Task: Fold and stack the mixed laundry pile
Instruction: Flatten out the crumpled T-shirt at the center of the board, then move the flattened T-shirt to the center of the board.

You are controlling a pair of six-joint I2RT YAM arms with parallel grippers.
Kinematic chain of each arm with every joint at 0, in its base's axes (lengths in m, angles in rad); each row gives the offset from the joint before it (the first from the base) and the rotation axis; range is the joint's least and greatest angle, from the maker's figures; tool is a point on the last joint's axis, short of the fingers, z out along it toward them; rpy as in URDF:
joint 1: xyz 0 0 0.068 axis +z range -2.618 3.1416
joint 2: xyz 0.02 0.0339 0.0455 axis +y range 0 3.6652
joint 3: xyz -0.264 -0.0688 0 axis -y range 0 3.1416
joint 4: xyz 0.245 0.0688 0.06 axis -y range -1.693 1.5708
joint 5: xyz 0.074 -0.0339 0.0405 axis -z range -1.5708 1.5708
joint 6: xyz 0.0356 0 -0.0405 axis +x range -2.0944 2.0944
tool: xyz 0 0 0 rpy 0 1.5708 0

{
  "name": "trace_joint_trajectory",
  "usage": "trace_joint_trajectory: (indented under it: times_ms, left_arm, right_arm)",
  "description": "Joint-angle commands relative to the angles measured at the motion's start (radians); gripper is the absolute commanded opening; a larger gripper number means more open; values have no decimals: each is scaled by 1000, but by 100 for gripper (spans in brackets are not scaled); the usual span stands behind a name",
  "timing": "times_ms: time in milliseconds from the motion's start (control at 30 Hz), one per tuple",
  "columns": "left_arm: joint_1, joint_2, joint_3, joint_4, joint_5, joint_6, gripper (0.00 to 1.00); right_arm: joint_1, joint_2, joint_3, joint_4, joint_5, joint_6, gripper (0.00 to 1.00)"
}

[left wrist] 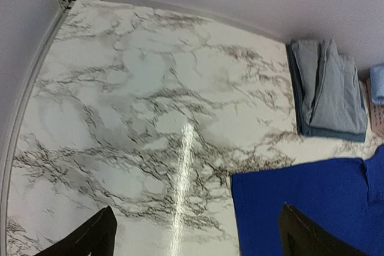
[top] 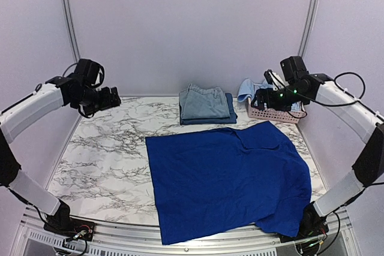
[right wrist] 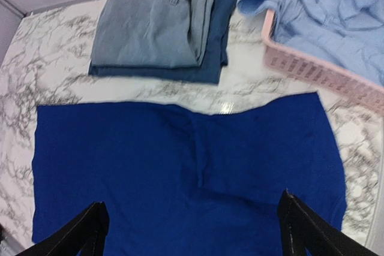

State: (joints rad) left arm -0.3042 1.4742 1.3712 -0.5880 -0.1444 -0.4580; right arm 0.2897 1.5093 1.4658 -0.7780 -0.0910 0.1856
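Note:
A royal-blue T-shirt (top: 225,178) lies spread flat on the marble table, reaching the near edge; it also shows in the right wrist view (right wrist: 186,172) and the left wrist view (left wrist: 306,202). Folded faded denim (top: 204,102) sits on a folded navy piece (top: 230,115) at the back centre. A light-blue collared shirt (right wrist: 324,10) lies in the pink basket (right wrist: 318,70). My left gripper (top: 114,97) is open and empty, held high over the table's back left. My right gripper (top: 259,99) is open and empty, held high beside the basket, above the T-shirt's far edge.
The pink lattice basket (top: 276,113) stands at the back right against the wall. Bare marble (top: 102,148) lies left of the T-shirt. Grey walls close in the back and both sides; a metal rail (top: 180,247) runs along the near edge.

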Motion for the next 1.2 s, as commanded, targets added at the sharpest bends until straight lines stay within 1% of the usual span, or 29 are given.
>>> trace_joint_trajectory:
  times_ms: [0, 67, 167, 233, 300, 433, 533, 633, 767, 833, 867, 900, 933, 1033, 1067, 1167]
  left_arm:
    - [-118, -38, -168, 82, 124, -36, 94]
    - [-190, -25, -210, 103, 126, -44, 84]
    - [-243, 9, -266, 178, 199, -65, 64]
    - [-276, 49, -275, 214, 217, -74, 56]
    - [-293, 103, -270, 235, 231, -78, 53]
    - [-297, 235, -228, 261, 249, -80, 40]
    - [-297, 313, -176, 264, 241, -65, 31]
    - [-297, 383, -123, 264, 247, -50, 24]
    - [-293, 457, -76, 261, 226, -44, 16]
    - [-287, 491, -59, 250, 210, -46, 11]
    - [-283, 520, -46, 227, 195, -48, 5]
    - [-277, 541, -31, 212, 183, -48, 1]
    - [-273, 563, -13, 191, 171, -46, 0]
    - [-252, 608, 25, 133, 149, -30, 0]
    - [-242, 617, 33, 117, 122, -25, 0]
    - [-189, 630, 45, 85, 103, -16, 0]
  right_arm:
    - [22, -76, -179, 49, -208, 38, 93]
    - [53, -111, -239, 58, -234, 46, 92]
    - [114, -140, -322, 70, -286, 76, 91]
    - [160, -146, -358, 75, -323, 94, 90]
    - [220, -150, -403, 105, -349, 120, 89]
    - [361, -129, -492, 221, -379, 203, 85]
    - [439, -86, -515, 285, -370, 236, 82]
    - [511, -34, -504, 337, -363, 255, 77]
    - [579, 61, -475, 370, -351, 247, 69]
    - [599, 120, -465, 398, -345, 242, 62]
    - [607, 148, -459, 412, -352, 240, 57]
    - [613, 178, -447, 420, -355, 238, 56]
    - [622, 208, -432, 425, -355, 234, 54]
    - [647, 299, -374, 440, -361, 228, 48]
    - [654, 332, -347, 442, -366, 227, 47]
    - [681, 425, -260, 447, -391, 231, 44]
